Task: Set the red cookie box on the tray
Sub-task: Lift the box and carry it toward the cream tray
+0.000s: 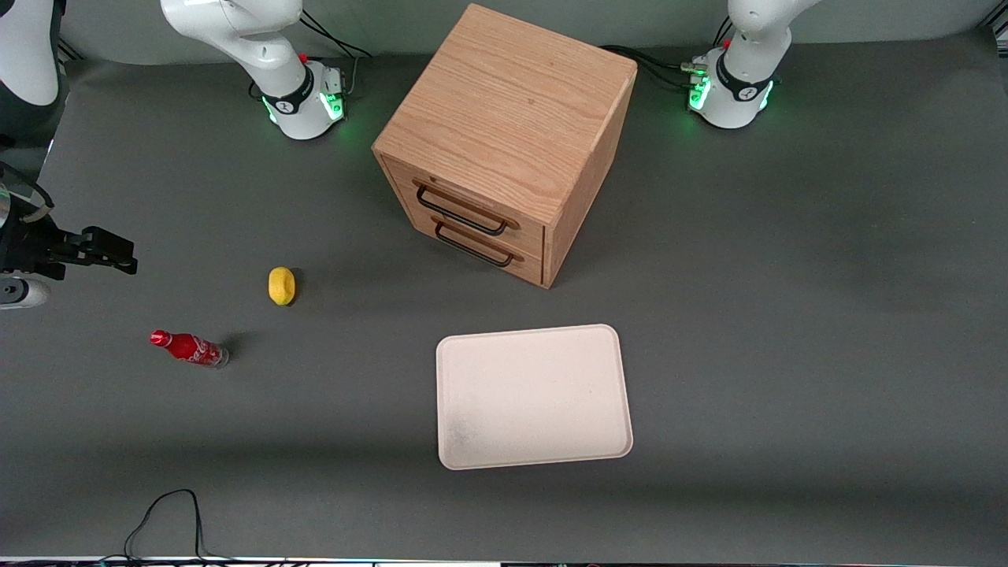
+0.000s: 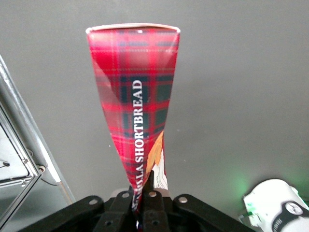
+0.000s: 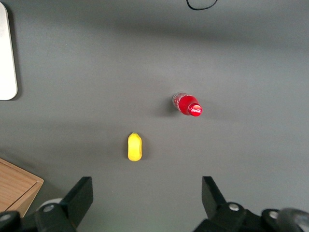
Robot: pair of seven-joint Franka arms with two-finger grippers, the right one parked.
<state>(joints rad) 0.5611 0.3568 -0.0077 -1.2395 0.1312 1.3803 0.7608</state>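
My left gripper [image 2: 143, 202] is shut on one narrow end of the red cookie box [image 2: 135, 96], a slim red tartan box lettered SHORTBREAD with a white label near the fingers. The box reaches away from the gripper over bare grey table. Neither box nor gripper shows in the front view; only the working arm's base [image 1: 732, 87] does. The cream-white tray [image 1: 535, 398] lies flat with nothing on it, nearer the front camera than the cabinet, and its edge [image 3: 6, 53] shows in the right wrist view.
A wooden two-drawer cabinet [image 1: 504, 134] stands mid-table, drawers shut. A small red soda bottle [image 1: 189, 348] and a yellow object [image 1: 281, 285] sit toward the parked arm's end. A black cable [image 1: 165, 520] loops at the front edge. A metal frame [image 2: 24, 145] runs beside the held box.
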